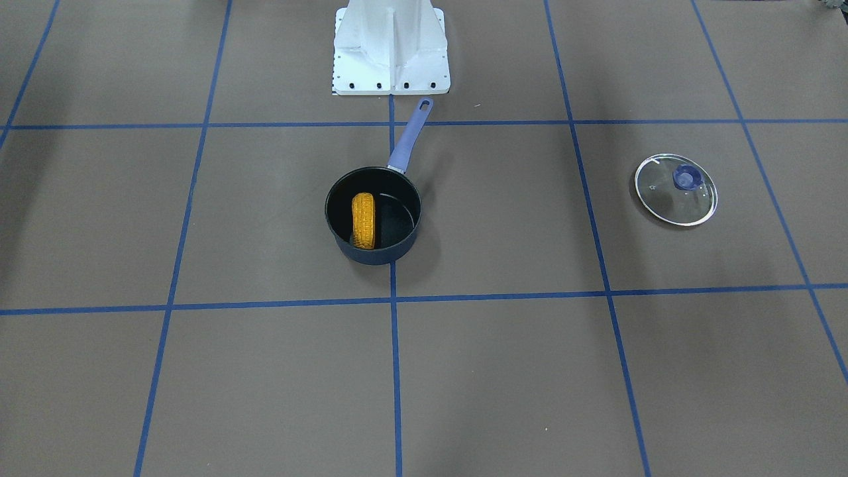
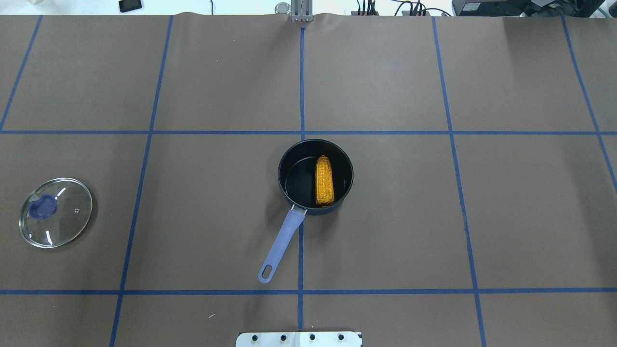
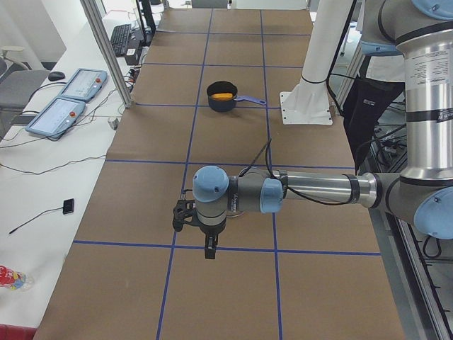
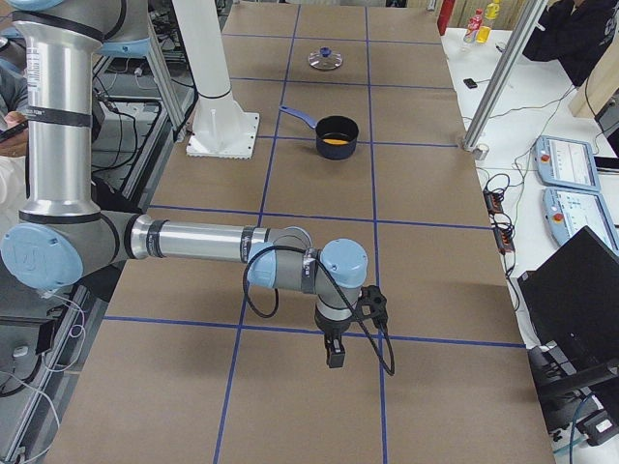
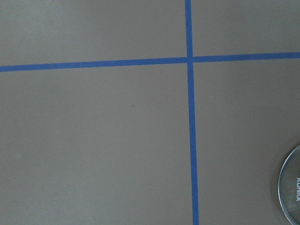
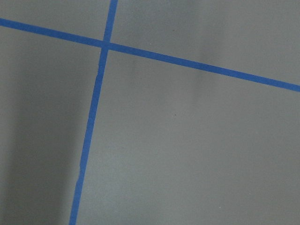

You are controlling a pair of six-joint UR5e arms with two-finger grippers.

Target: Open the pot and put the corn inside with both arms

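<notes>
The dark navy pot (image 1: pixel 387 252) stands open at the table's middle, its purple handle (image 1: pixel 409 136) pointing toward the robot base. The orange-yellow corn (image 1: pixel 363 220) lies inside it, also seen in the overhead view (image 2: pixel 324 180). The glass lid (image 2: pixel 56 212) lies flat on the table far to the robot's left. My left gripper (image 3: pixel 210 248) hangs above the table near the lid's end, seen only in the exterior left view. My right gripper (image 4: pixel 335 353) hangs over the table's right end, seen only in the exterior right view. I cannot tell whether either is open or shut.
The white base mount (image 1: pixel 391 50) stands behind the pot. Blue tape lines grid the brown table. The lid's rim (image 5: pixel 288 187) shows at the left wrist view's right edge. Pendants and cables lie on side desks (image 3: pixel 67 113).
</notes>
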